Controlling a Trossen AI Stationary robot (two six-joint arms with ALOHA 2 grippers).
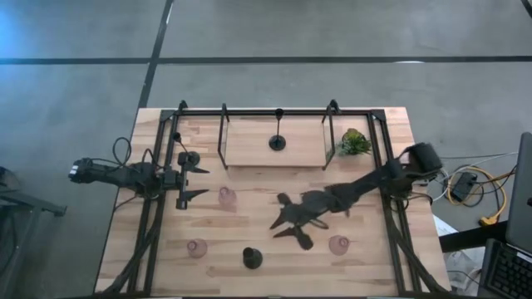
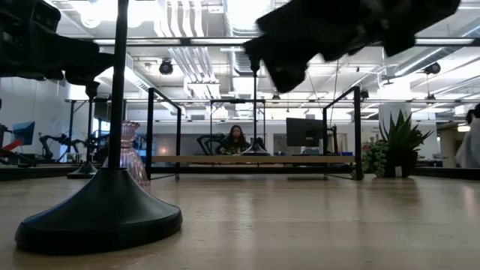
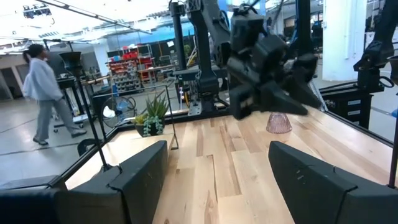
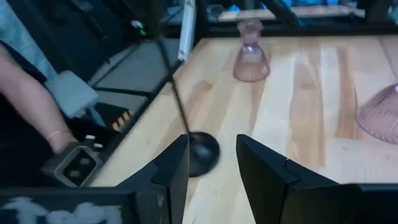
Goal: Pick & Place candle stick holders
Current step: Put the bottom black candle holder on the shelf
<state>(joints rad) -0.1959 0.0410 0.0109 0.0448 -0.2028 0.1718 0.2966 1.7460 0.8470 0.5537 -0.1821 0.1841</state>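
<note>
Black right pincer partly open, empty, hovering mid-bench. Just ahead, black holder upright near front edge; pink holder beside. Left pincer parted, idle at left side.

A light wooden table is framed by black metal rails, and a raised wooden shelf is set within a black frame at its far side. A small green leafy plant is placed just beside the shelf's right end, near the table's far right corner. Beyond the table, a seated person and a dark monitor are seen in the low view, a walking person in a grey top in the left wrist view, and a forearm with a thin bracelet in the right wrist view.
</note>
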